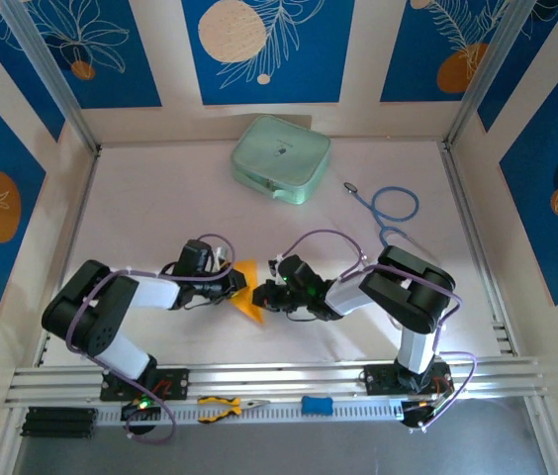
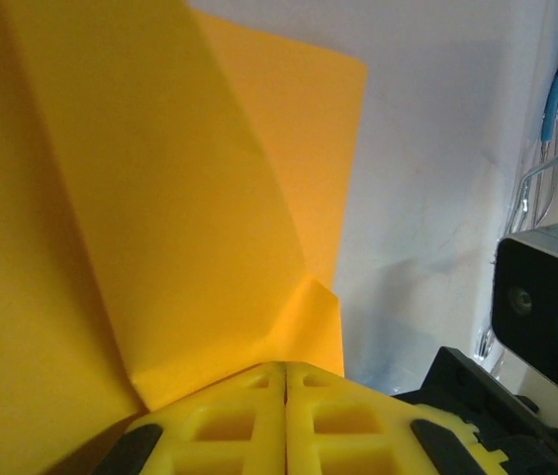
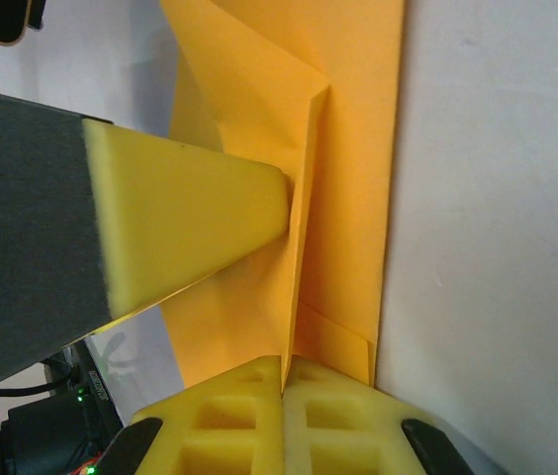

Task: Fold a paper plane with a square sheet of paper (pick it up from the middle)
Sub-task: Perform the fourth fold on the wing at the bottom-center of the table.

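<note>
Left claw (image 2: 285,368) pinched shut on folded orange sheet of paper (image 2: 160,198), sheet fanning out ahead of its tips. Right claw (image 3: 283,362) clamped on same sheet from opposite side, left fingertips (image 3: 210,223) nipping crease just ahead of it. Green case (image 1: 281,158) well beyond both.

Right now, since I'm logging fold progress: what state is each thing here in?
orange-yellow paper: partly folded, creased, pinched by both grippers.
left gripper: shut on the orange-yellow paper.
right gripper: shut on the orange-yellow paper.
pale green case: closed, lying flat.
blue cable: loosely looped.
</note>
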Action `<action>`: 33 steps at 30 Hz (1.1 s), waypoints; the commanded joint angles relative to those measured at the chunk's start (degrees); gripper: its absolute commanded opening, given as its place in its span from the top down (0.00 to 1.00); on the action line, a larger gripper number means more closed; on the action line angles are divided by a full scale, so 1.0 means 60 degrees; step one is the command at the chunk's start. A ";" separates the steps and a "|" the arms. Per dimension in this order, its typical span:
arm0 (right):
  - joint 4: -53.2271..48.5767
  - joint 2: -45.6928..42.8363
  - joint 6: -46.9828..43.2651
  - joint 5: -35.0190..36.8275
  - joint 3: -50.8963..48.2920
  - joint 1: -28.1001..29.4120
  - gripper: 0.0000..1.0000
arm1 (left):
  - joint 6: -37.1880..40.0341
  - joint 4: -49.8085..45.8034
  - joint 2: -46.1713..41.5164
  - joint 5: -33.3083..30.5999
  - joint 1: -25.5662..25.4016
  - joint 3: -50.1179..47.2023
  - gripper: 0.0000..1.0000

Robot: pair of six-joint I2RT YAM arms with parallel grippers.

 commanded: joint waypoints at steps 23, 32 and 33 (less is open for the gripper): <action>-0.0990 0.0093 -0.0271 0.0045 -0.0110 0.0056 0.95 | 0.0314 -0.2901 -0.2016 -0.1404 -0.0110 -0.0211 0.90; -0.0962 0.0104 -0.0212 0.0027 -0.0119 0.0068 0.95 | 0.0277 -0.3207 -0.2170 -0.1454 -0.0125 -0.0657 0.96; -0.0958 0.0123 -0.0211 0.0001 -0.0111 0.0078 0.95 | 0.0277 -0.3191 -0.2153 -0.1439 -0.0123 -0.0724 0.97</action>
